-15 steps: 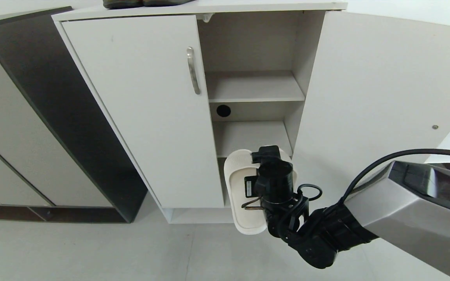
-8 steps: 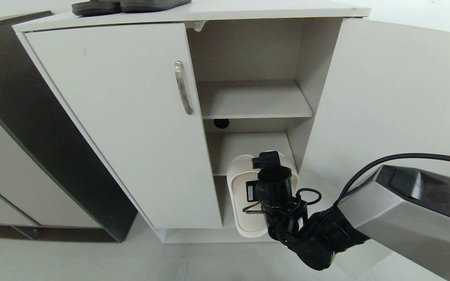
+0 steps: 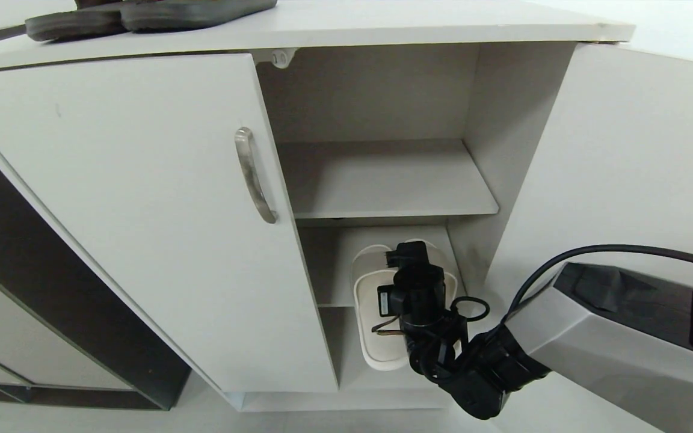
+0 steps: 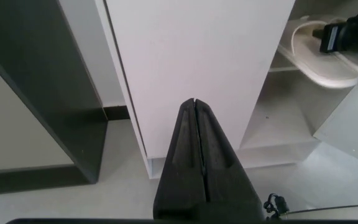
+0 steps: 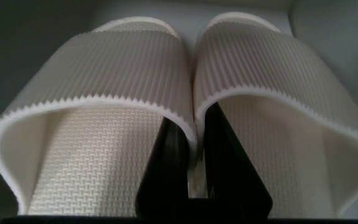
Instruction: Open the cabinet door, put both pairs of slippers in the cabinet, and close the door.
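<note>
the pair of white slippers (image 3: 375, 340) is side by side in the open right half of the cabinet (image 3: 382, 27), toes pointing inward over the middle shelf (image 3: 328, 270) and heels sticking out past its front edge. if the soles touch the shelf, i cannot tell. the right hand (image 5: 194, 149) has hold of them: its two black fingers (image 5: 165, 171) are pressed close together on the two inner walls of the slippers, where the straps meet. above them is the upper shelf (image 3: 382, 180). the right door (image 3: 623, 168) stands wide open, the left door (image 3: 142, 210) with its metal handle (image 3: 254, 174) is closed. a pair of dark slippers (image 3: 142, 15) lies on top of the cabinet, at its left part. the left hand (image 4: 194, 106) is low in front of the left door, above the floor (image 4: 117, 186), fingers fully together and holding nothing. beside the cabinet on the left stands a dark cupboard (image 3: 52, 282).
</note>
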